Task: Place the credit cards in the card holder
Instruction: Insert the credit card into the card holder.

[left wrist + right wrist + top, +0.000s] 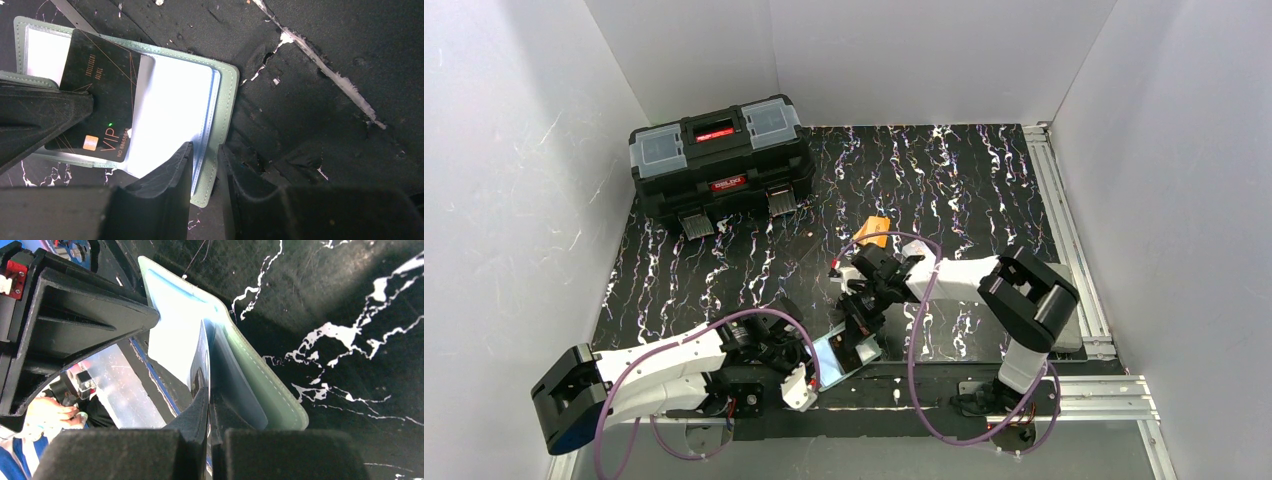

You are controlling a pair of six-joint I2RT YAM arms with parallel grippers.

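My top external camera sits high above the near edge, facing down and forward, far from the black white-veined tabletop point(944, 180). The left wrist camera looks flat onto the mint-green square stitched wallet point(227, 90), very close. The right wrist camera sees it edge-on, equally close. All views share that wallet; both wrist views, the black rectangular plastic card point(102, 95).

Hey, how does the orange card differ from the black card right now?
The orange card is orange; the black card is black with VIP lettering. The orange card lies loose on the table, nothing touching it; the black card is pinched in the right gripper over the open wallet. Both are small flat rectangles.
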